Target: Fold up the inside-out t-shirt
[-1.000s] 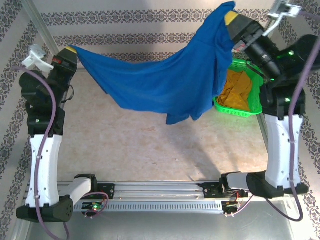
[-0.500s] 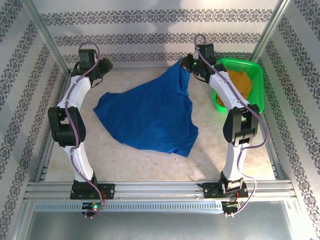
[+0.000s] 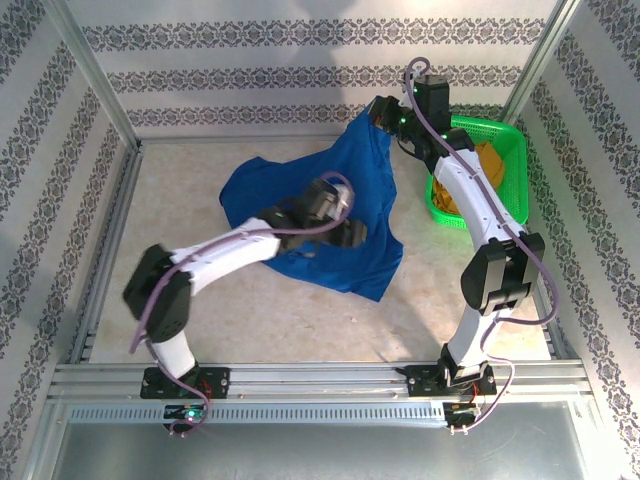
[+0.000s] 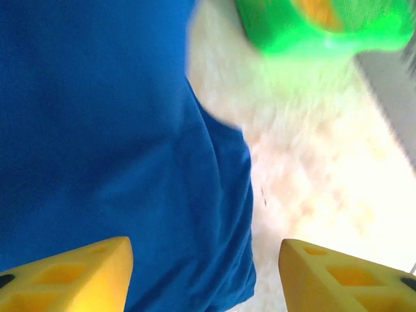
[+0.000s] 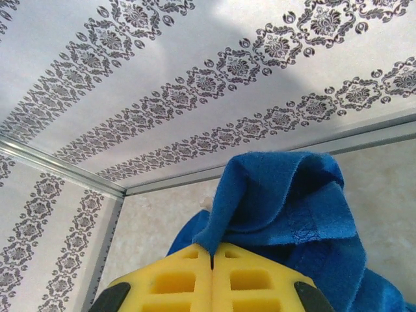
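- Royal-blue cotton t-shirt is pinched at a raised edge by the closed right fingers.
- Left fingers are spread, empty, over the hem — its corner should be gripped cleanly.

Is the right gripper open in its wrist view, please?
No, the right gripper is shut, its yellow fingers pressed together on a fold of the blue t-shirt.

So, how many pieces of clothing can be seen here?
2. The blue t-shirt lies on the table, one corner in the right gripper; a mustard-yellow garment sits in the green basket, perhaps hiding more.
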Controlling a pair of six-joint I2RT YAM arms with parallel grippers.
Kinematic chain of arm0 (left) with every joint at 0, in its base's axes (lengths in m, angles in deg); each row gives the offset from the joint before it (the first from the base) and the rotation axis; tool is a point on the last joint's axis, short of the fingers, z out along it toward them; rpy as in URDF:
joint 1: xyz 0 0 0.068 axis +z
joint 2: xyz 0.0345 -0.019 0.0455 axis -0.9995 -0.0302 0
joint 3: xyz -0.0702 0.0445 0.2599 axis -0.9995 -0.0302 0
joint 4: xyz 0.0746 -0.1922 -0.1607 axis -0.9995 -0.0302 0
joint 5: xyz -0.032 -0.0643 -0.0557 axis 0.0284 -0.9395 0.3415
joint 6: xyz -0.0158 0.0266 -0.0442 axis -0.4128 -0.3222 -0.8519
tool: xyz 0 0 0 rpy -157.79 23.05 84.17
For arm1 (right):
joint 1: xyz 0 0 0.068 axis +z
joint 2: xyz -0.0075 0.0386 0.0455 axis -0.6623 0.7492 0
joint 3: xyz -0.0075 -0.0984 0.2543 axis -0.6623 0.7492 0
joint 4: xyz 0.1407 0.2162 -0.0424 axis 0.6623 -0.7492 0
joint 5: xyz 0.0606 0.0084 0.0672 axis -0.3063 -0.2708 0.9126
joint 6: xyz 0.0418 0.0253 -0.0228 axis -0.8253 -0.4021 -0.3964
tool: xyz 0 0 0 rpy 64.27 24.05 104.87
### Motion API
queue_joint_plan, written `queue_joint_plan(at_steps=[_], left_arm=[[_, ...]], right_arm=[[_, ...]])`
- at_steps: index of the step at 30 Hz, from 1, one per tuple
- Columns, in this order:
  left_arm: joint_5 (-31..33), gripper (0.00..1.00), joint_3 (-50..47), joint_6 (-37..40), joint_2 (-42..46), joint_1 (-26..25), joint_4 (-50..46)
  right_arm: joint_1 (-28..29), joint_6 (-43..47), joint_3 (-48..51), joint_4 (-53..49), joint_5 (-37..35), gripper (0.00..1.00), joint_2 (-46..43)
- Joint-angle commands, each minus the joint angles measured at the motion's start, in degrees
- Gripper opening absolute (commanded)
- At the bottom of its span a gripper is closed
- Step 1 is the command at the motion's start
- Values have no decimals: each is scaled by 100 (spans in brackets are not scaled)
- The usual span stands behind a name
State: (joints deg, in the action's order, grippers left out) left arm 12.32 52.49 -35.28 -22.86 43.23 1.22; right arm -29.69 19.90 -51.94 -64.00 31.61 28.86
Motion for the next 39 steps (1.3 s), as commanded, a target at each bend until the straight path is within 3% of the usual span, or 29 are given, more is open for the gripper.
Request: queue_joint_plan(at_steps=[1, 9, 22, 25, 26, 28, 29, 33, 36, 39], left_arm=[[483, 62, 608, 812, -739, -494, -74], [924, 66, 1854, 1643, -1964, -1083, -824], [1452, 71, 2968, 1551, -3306, -1158, -1819], [1517, 60, 2843, 1479, -3332, -1090, -1814], [1496, 43, 2757, 1447, -3294, -1033, -1766], [1582, 7, 2535, 1391, -2988, -906, -1702], [1714, 0, 2293, 1393, -2615, -841, -1521], [1868, 0, 1593, 1350, -479, -315, -851], [1555, 0, 2096, 1229, 766, 432, -847], [965, 0, 2917, 707, 1346, 1404, -729]], right_arm=[[35, 74, 84, 157, 138, 0, -54], [37, 8, 39, 179, 266, 0, -31], [41, -285, -30, 375, 421, 0, -4], [28, -313, -74, 376, 434, 0, -28], [21, -321, -88, 376, 439, 0, -41], [-19, -363, -122, 369, 464, 0, -80], [-59, -391, -157, 375, 490, 0, -99], [-463, -580, -449, 367, 584, 0, -184], [-891, -950, -734, 453, 741, 0, -298], [-1161, -1300, -1089, 550, 1018, 0, -545]])
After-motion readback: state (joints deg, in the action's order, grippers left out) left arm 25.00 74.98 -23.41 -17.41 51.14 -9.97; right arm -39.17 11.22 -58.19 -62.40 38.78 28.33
